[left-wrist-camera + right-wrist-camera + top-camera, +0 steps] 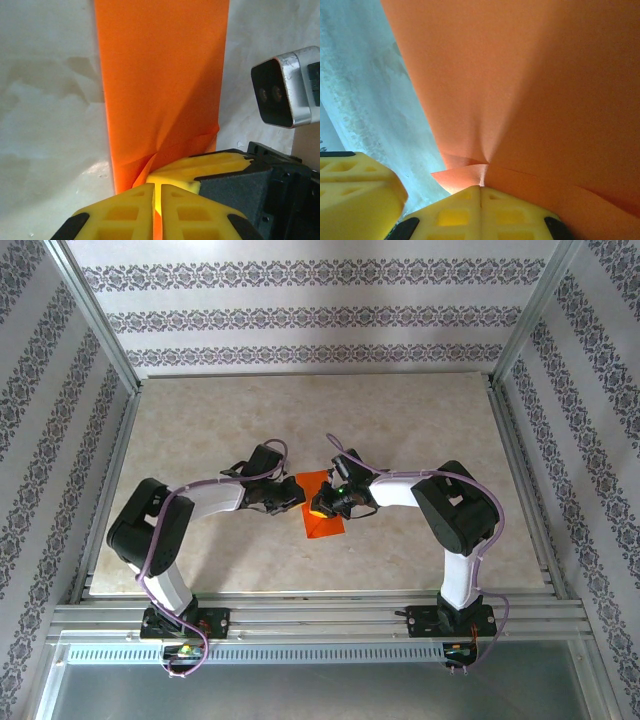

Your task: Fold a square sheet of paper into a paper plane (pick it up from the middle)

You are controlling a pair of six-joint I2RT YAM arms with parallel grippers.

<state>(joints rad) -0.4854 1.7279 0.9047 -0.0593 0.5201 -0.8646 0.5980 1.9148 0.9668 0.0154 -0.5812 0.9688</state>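
The square sheet of paper (pixel 323 524) is bright orange-red and sits at the middle of the table, with a raised pinch at its near part. My left gripper (pixel 293 494) reaches it from the left and my right gripper (pixel 322 504) from the right, their tips almost touching. In the left wrist view the paper (pixel 160 75) runs away from my left gripper (pixel 156 188), which is closing on a puckered edge. In the right wrist view the paper (pixel 520 85) fans out from my right gripper (pixel 480 189), shut on a small fold of it.
The beige marble-look table (pixel 200 420) has metal frame posts and patterned walls around it. The right arm's yellow finger (pixel 200 169) and its wrist camera (pixel 285 92) crowd the left wrist view. A left finger (pixel 355 185) shows in the right wrist view.
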